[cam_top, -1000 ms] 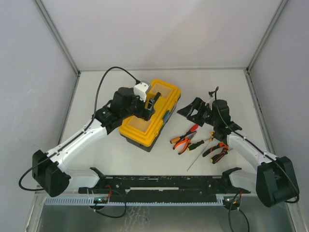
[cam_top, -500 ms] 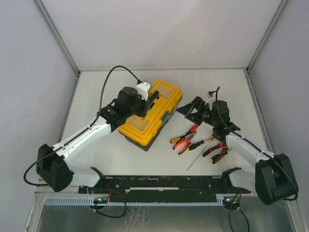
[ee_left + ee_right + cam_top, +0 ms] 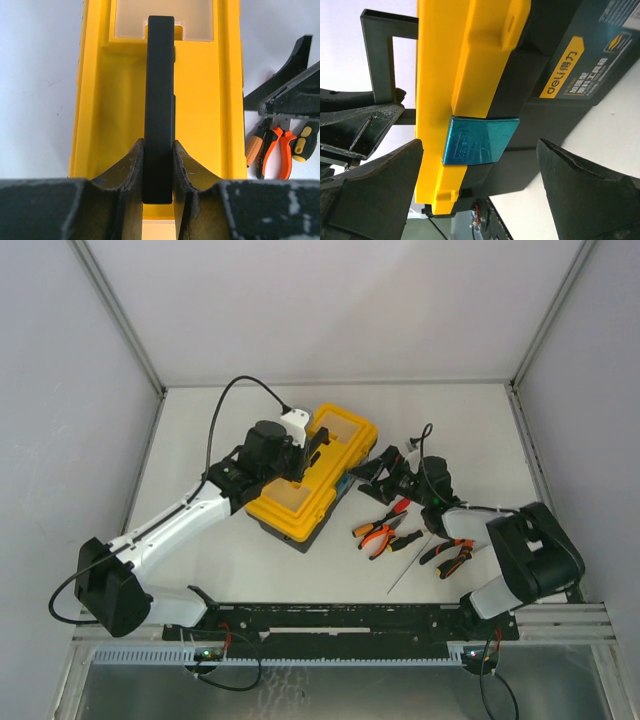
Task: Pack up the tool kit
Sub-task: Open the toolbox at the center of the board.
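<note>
The white tabletop [image 3: 200, 430] carries the black toolbox [image 3: 296, 534], set at an angle left of centre, between the two arms. Its yellow lid [image 3: 345, 432] lies down over the body.

The left arm [image 3: 170, 525] reaches over the lid from the near left. The left fingers [image 3: 126, 170] are clenched on the black handle [image 3: 160, 75], one finger pressed against each side of the bar.

The right arm [image 3: 470, 512] is folded low beside the toolbox. The right fingers [image 3: 375, 195] are released and spread wide, facing the toolbox front wall. The teal latch [image 3: 479, 141] sits centred between them, touched by neither.

Loose on the tabletop, right of the toolbox:
- orange-handled pliers [image 3: 376, 534];
- a second pair of pliers [image 3: 450, 552];
- a thin-shafted screwdriver [image 3: 408, 568] between the two pairs.
</note>
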